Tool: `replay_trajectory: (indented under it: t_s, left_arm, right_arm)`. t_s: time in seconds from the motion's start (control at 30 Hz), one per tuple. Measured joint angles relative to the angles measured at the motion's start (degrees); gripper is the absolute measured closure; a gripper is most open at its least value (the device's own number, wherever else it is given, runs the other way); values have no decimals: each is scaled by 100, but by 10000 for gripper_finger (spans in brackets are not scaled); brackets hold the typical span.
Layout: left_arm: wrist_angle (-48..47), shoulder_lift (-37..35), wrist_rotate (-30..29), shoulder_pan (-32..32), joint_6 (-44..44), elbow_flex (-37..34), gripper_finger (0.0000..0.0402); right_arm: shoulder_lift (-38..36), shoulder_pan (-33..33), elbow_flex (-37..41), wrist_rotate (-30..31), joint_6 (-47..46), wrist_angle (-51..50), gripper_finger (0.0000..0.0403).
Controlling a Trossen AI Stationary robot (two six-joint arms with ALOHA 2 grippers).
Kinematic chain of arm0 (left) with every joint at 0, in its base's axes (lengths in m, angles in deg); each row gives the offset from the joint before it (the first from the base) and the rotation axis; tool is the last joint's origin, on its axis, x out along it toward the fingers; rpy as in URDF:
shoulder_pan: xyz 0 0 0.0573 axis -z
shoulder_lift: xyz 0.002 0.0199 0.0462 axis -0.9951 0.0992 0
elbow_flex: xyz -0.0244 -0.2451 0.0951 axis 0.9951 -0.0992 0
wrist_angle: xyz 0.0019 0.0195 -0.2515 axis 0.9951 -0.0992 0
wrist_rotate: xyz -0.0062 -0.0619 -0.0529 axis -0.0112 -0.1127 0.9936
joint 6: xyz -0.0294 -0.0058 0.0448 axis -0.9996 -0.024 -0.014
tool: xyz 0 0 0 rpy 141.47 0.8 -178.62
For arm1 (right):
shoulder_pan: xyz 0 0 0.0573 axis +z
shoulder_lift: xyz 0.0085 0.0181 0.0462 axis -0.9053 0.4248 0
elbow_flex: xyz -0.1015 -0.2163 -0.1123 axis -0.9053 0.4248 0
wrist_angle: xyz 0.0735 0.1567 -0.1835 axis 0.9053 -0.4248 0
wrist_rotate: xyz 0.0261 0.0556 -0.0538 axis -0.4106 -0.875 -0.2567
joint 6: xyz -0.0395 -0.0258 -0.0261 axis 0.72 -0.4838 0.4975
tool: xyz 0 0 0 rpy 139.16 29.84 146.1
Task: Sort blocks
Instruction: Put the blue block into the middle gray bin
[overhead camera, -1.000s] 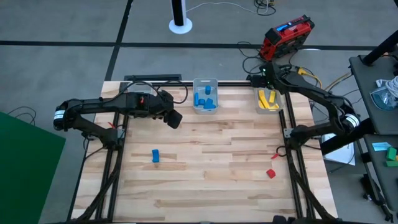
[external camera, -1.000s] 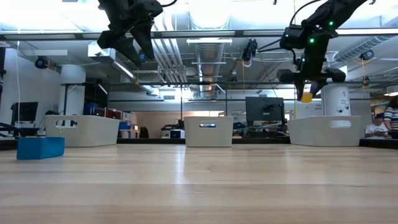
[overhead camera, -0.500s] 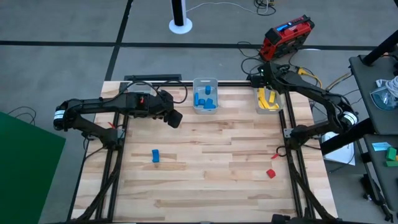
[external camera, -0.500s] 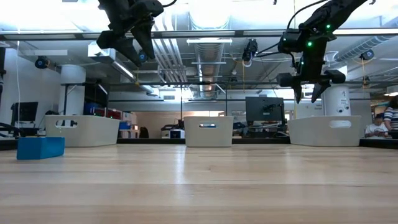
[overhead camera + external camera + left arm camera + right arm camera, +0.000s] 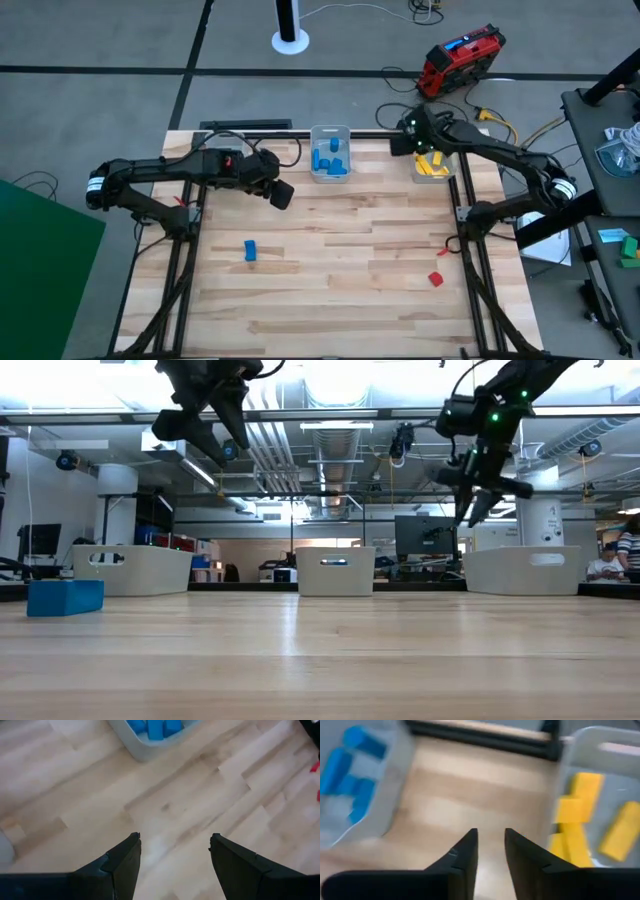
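Right tool [image 5: 411, 141] swung off yellow blocks [image 5: 432, 163], empty.

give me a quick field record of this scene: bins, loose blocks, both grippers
middle bin: blue blocks inside
right bin: yellow blocks inside
loose on table: one blue block, one red block
left gripper: open, empty, raised near the middle bin
right gripper: slightly open, empty, raised between the middle and right bins

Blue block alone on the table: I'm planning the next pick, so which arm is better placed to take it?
Probably the left. The blue block lies on the table's left half, nearer the left gripper, whose jaws are open and empty. The right gripper hovers by the yellow bin at the far right corner.
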Motion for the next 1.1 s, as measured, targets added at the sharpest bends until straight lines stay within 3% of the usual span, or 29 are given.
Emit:
replay_trajectory:
  t_s: [0.37,0.6,0.93,1.1]
  left_arm:
    - [-1026,0,379,857,-1970,-9,188]
    - [-1039,0,446,1688,-3802,-232,188]
    - [-987,0,395,2781,-6227,-1193,188]
    - [-952,0,412,2844,-6502,-1664,188]
  right_arm:
    - [-301,1537,-4,-97,-302,1,390]
    - [-320,2006,-4,-95,-526,0,389]
    - [-320,2110,-4,-90,-529,8,390]
    - [-320,2110,-4,-89,-492,56,390]
